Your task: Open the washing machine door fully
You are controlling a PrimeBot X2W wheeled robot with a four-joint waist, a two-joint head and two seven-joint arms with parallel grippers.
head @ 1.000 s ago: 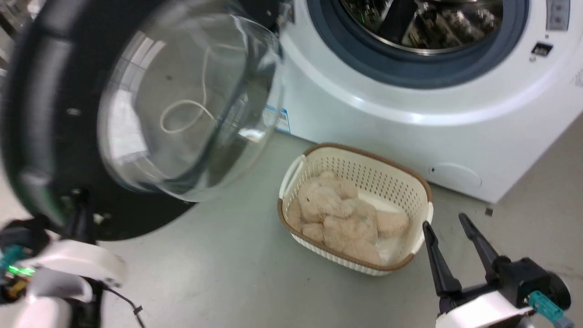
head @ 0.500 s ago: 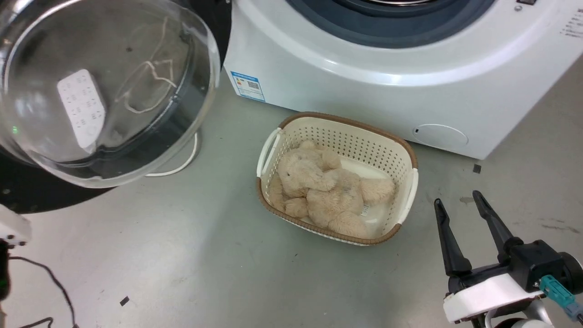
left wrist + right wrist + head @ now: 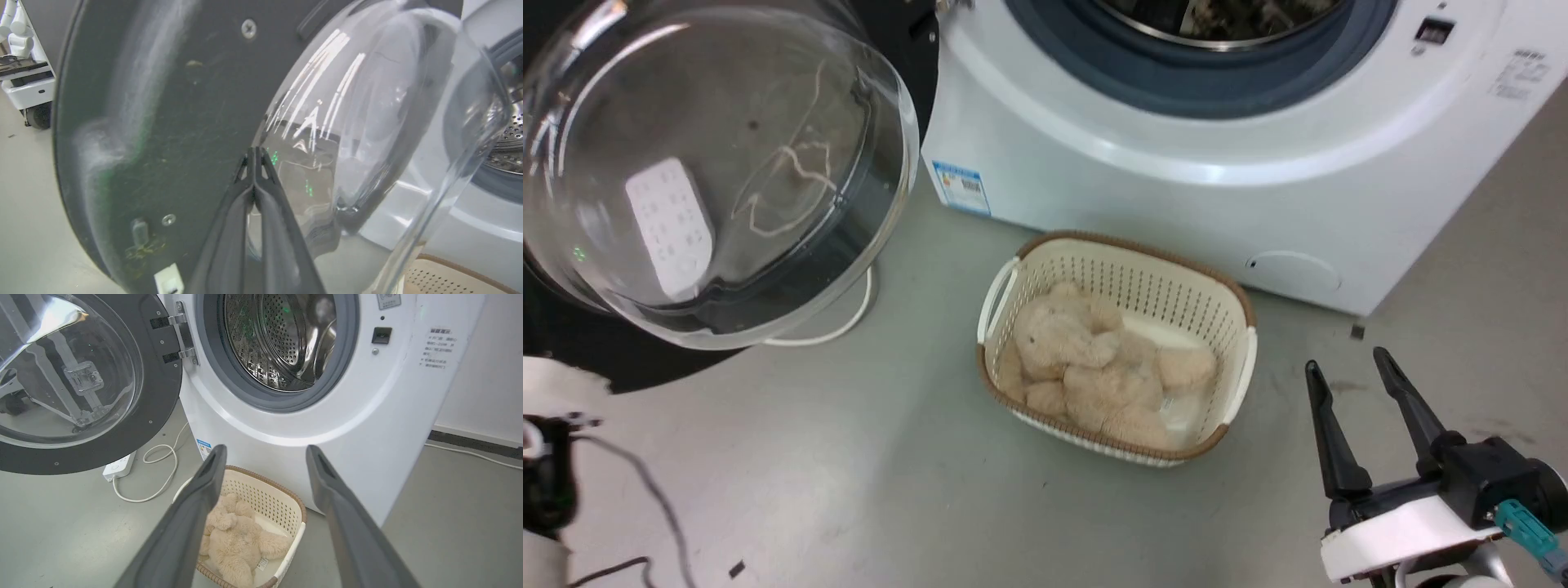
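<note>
The door (image 3: 719,171) stands swung well out left of the washer (image 3: 1176,196), with the left end effector (image 3: 254,155), pinched shut on nothing, aimed at its inner face where black ring meets glass. The right end effector (image 3: 1345,360) hangs spread wide near the basket (image 3: 1127,243). Push there and I reckon the tips could skid off the bulging glass, letting the door drift back.
</note>
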